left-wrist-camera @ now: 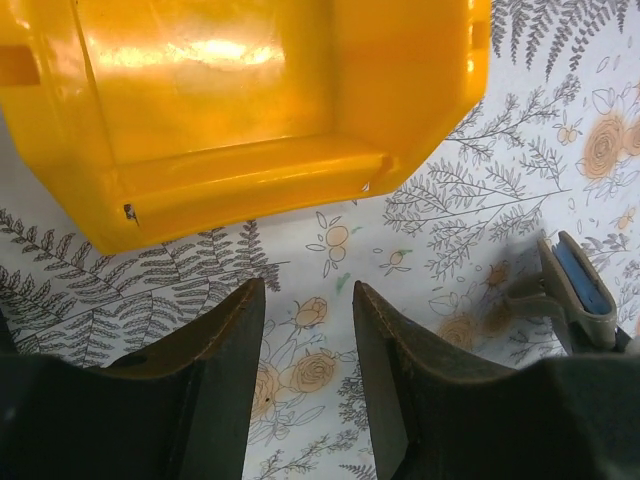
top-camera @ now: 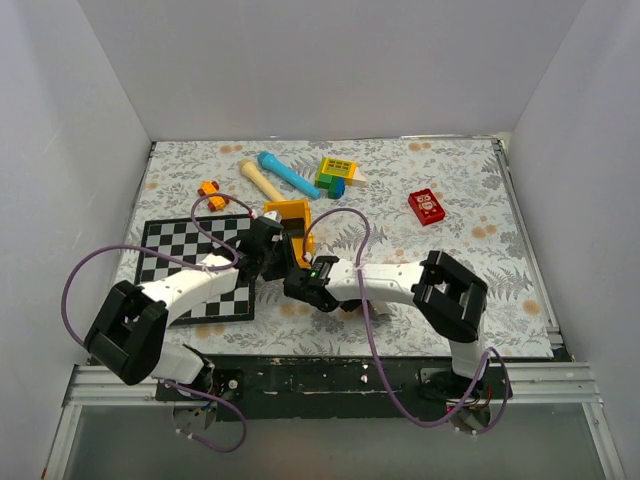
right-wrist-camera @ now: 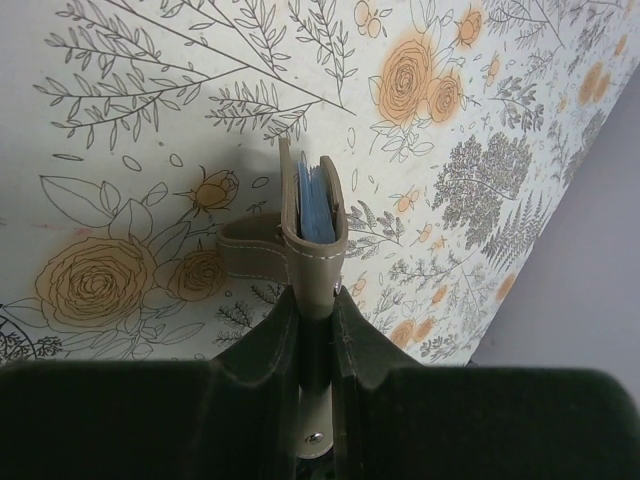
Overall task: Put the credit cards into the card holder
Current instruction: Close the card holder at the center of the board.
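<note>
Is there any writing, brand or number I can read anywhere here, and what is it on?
No text here is readable.
The red block: white marks, too small to read.
The green and yellow toy: dark marks, too blurred to read.
The card holder and the orange tray: no writing shows.

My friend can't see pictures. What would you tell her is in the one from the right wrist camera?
The right gripper pinches a small grey card holder on edge, pale blue pockets showing at its far end. Its tab sticks out to the left, over a white cloth printed with orange flowers and grey leaves.
</note>
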You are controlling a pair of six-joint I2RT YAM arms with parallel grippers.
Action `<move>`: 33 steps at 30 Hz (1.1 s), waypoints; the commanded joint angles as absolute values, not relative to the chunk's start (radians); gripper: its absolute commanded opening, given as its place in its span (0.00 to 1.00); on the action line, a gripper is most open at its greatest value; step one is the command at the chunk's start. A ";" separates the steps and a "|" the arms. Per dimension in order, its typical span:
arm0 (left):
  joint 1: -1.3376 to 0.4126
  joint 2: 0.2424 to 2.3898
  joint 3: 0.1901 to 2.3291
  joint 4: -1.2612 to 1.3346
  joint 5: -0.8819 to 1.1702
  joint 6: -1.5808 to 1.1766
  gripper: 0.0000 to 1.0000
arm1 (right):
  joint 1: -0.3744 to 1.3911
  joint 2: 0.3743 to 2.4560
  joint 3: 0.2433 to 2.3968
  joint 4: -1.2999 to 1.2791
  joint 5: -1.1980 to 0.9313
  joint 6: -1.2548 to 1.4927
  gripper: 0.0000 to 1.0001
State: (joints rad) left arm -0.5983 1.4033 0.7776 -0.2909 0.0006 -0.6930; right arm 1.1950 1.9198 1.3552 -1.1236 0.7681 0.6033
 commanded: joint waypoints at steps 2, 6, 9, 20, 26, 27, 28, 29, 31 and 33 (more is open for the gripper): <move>-0.592 1.345 0.741 -0.238 0.050 -0.709 0.40 | 1.265 1.875 1.328 -1.134 0.882 0.701 0.01; -0.592 1.315 0.713 -0.169 0.156 -0.710 0.38 | 1.272 1.693 1.267 -1.122 0.893 0.742 0.01; -0.601 1.257 0.715 -0.114 0.237 -0.712 0.36 | 1.255 1.510 1.200 -0.981 0.818 0.654 0.01; -0.758 1.074 0.795 -0.011 0.265 -0.704 0.35 | 1.157 1.212 1.054 -0.674 0.514 0.569 0.01; -0.831 1.170 0.874 -0.006 0.319 -0.669 0.32 | 1.128 1.131 1.023 -0.635 0.466 0.566 0.01; -0.845 1.183 0.876 -0.006 0.322 -0.669 0.31 | 1.123 1.114 1.014 -0.631 0.465 0.572 0.01; -0.860 1.186 0.873 0.021 0.319 -0.670 0.30 | 1.112 1.091 1.006 -0.626 0.459 0.580 0.01; -0.871 1.190 0.867 0.026 0.316 -0.672 0.29 | 1.102 1.066 0.993 -0.618 0.456 0.587 0.01; -0.887 1.184 0.854 0.035 0.310 -0.680 0.27 | 1.062 1.007 0.964 -0.592 0.427 0.603 0.01; -0.891 1.175 0.847 0.046 0.314 -0.683 0.24 | 1.020 0.945 0.930 -0.555 0.367 0.609 0.01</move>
State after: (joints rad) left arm -0.8730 1.2049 0.8494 0.0044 0.2970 -0.6899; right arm 1.0855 1.0534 0.9726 -0.6544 0.4450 0.5812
